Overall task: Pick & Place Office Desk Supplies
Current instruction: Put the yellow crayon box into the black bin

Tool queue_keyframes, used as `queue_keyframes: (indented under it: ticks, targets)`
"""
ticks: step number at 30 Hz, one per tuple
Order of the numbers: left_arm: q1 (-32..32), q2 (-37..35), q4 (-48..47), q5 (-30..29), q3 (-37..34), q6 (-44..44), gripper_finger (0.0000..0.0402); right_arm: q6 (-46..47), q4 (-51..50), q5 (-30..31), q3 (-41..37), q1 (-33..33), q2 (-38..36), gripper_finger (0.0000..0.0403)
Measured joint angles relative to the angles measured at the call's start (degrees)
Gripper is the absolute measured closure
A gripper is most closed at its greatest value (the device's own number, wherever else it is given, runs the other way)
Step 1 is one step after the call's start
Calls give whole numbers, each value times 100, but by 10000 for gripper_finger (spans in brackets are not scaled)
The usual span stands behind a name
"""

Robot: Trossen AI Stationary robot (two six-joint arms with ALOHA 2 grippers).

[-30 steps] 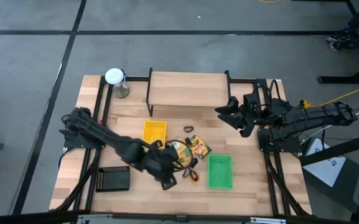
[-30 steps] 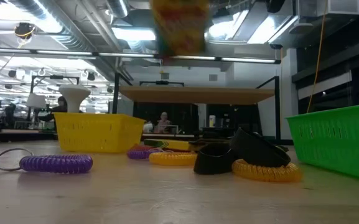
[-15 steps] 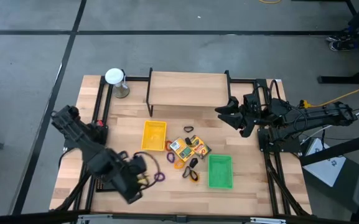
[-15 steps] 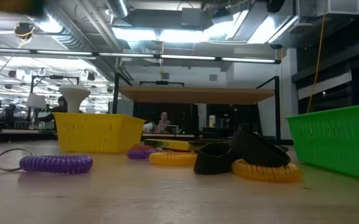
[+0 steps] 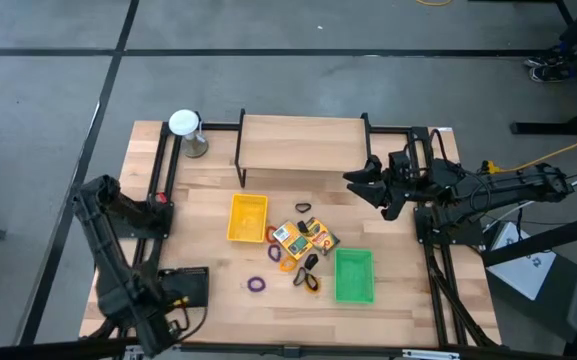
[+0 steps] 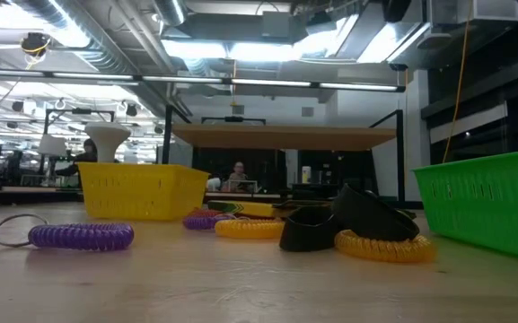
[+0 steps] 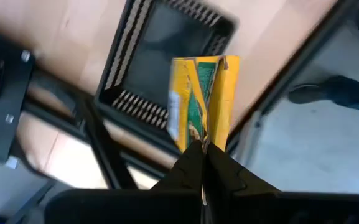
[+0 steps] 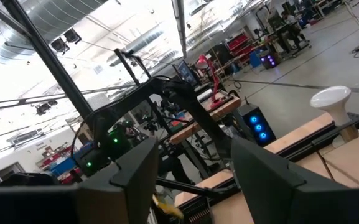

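Crayon box [image 7: 203,99], yellow and printed, clamped upright between the shut fingers of the left gripper [image 7: 203,163], hanging beside the black tray [image 5: 184,288] at the front-left corner of the tabletop [image 5: 298,195]. Probably carried there for dropping into that tray, since the wrist view looks straight down past the box onto the tray's ribbed wall and the frame rail at the tabletop's edge. Held by its upper end, so most of the box stands clear of the fingers.

Seen only from the left wrist: the grip itself. From above, just the folded arm over the corner, box hidden. From tabletop height, neither arm at all, only what waits: a purple coil ring [image 6: 81,235], an orange coil ring [image 6: 384,245], black clips [image 6: 311,229], the yellow tray [image 6: 138,190] and the green tray [image 6: 483,202]. More crayon boxes [image 5: 304,237] lying mid-tabletop between the yellow and green trays.

Right gripper [image 5: 368,186] parked near the back-right, fingers half open, holding nothing.
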Motion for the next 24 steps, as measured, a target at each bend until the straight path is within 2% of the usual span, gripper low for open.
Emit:
queue_keyframes:
  ticks: [5, 10, 16, 24]
  targets:
    - [-393, 2, 3, 196, -415, -564, 400, 118, 2, -2, 0, 0, 118, 197]
    - [-530, 2, 2, 214, -753, -1251, 399, 256, 11, -2, 0, 0, 235, 197]
    - [-541, 4, 17, 506, -1047, -2180, 400, 375, -2, -2, 0, 0, 347, 197]
    - [-429, 4, 132, 507, -1083, -2933, 400, 450, 10, -4, 0, -2, 393, 197]
